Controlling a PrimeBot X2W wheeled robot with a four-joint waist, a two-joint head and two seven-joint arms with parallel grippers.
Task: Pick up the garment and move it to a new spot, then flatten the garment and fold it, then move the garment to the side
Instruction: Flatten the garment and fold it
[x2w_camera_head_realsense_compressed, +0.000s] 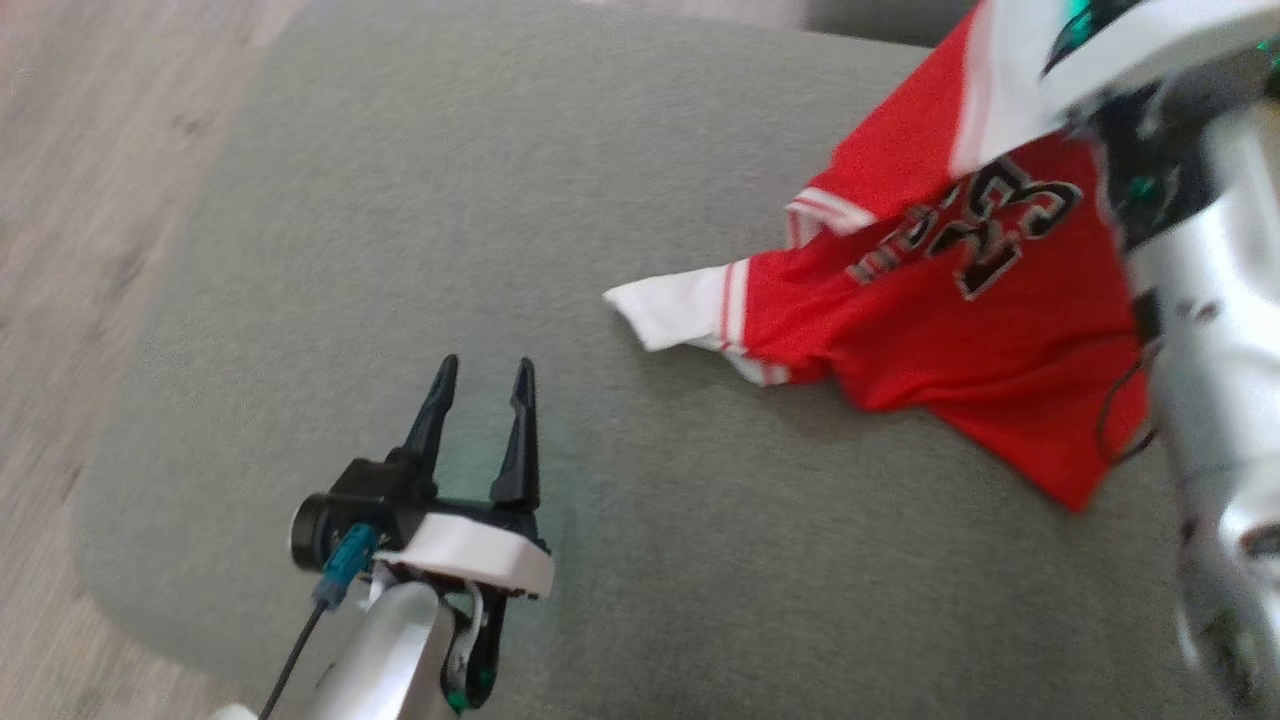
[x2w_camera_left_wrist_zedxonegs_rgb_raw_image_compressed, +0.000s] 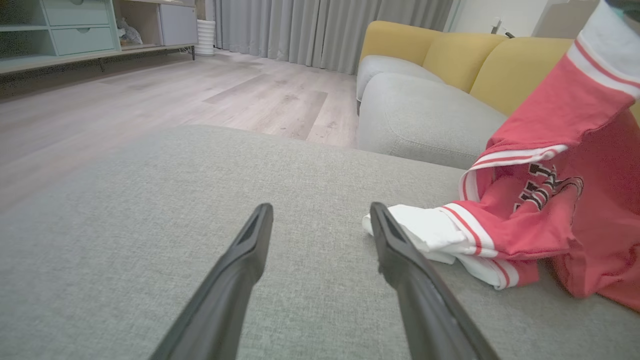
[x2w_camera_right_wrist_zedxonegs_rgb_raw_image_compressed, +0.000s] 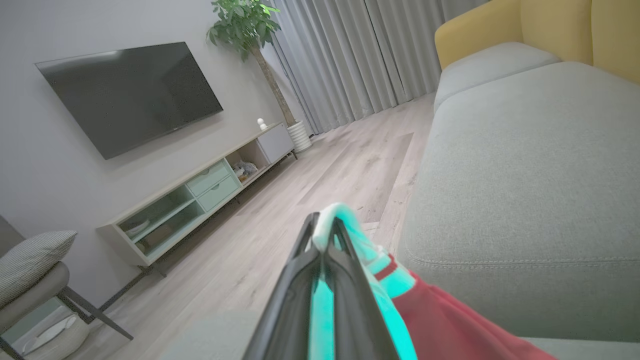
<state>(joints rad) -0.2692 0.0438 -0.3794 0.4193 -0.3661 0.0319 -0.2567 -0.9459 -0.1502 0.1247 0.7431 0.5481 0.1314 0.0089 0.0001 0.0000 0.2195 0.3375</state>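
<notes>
Right gripper (x2w_camera_right_wrist_zedxonegs_rgb_raw_image_compressed: 324, 227) clamped shut on a white edge of the jersey (x2w_camera_head_realsense_compressed: 960, 330), holding that corner up at far right. Rest of the jersey drapes on the right side of the grey cushion (x2w_camera_head_realsense_compressed: 450, 180), one white sleeve pointing left. Left gripper (x2w_camera_head_realsense_compressed: 487, 368) wide open, empty, near left, apart from the jersey.

Bare grey cushion (x2w_camera_head_realsense_compressed: 400, 200) lies ahead of the left gripper (x2w_camera_head_realsense_compressed: 487, 363), free for passage; to its right, the red garment (x2w_camera_head_realsense_compressed: 950, 330) and silver right forearm (x2w_camera_head_realsense_compressed: 1220, 350) crowd the way.
</notes>
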